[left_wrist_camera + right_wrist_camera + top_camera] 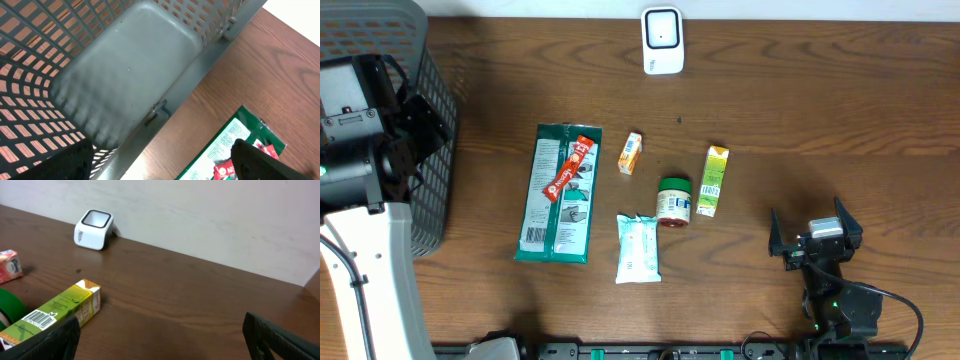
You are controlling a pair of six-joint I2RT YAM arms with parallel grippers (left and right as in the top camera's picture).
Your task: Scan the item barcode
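A white barcode scanner [662,40] stands at the table's far edge, also in the right wrist view [93,229]. Items lie mid-table: a green packet [558,195] with a red sachet [568,168] on it, a small orange box [631,153], a green-lidded jar [673,200], a green juice carton [713,181] and a white tissue pack [638,247]. The carton [60,310] shows a barcode [39,318] on its side. My right gripper [806,210] [160,335] stands open and empty, right of the carton. My left gripper [420,118] [165,167] hangs open and empty over the basket's edge.
A grey mesh basket [425,190] [125,70] occupies the far left, under my left arm. In the left wrist view the green packet [225,145] lies just right of the basket wall. Bare wood lies between the right gripper and the scanner.
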